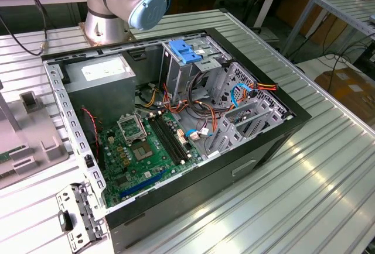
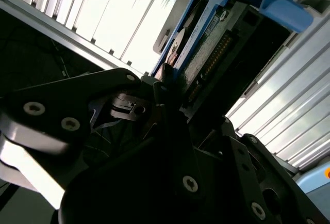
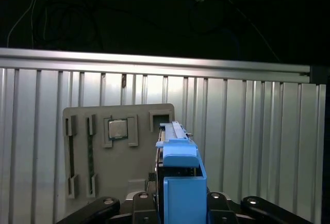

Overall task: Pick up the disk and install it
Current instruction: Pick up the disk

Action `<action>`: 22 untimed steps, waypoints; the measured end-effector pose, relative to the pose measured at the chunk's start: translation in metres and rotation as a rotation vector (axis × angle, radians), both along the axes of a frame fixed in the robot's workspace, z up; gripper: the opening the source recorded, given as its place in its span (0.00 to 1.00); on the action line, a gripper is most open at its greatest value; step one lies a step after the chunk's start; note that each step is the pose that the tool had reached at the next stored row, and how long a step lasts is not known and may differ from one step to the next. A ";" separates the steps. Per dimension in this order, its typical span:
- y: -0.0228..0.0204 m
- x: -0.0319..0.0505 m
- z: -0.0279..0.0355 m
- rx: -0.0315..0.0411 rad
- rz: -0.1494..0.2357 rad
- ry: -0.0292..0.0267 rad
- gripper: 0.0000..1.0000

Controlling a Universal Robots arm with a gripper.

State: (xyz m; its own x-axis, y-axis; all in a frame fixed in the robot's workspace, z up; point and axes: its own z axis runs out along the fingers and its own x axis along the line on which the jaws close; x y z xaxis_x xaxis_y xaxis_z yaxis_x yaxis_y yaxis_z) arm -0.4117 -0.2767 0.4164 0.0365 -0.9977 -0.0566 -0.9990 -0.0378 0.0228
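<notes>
The gripper (image 3: 179, 206) holds the disk (image 3: 178, 157) tight by the grey tray (image 3: 82, 157). It is not yet in the cage (image 1: 246, 119), at 3 o'clock inside the case (image 1: 193, 201).

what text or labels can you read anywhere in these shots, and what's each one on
No text is legible.
White label on the power supply: too small to read.
Marking on the chip in the grey tray: blurred.
Print on the disk: none legible, seen edge-on.
</notes>
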 end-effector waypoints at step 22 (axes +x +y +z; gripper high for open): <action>0.0000 0.0000 0.0218 0.0000 0.000 0.0000 0.37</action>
State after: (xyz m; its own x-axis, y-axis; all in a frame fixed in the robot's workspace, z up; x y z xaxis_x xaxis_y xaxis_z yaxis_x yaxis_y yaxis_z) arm -0.4118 -0.2767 0.4382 0.0364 -0.9977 -0.0566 -0.9990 -0.0378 0.0228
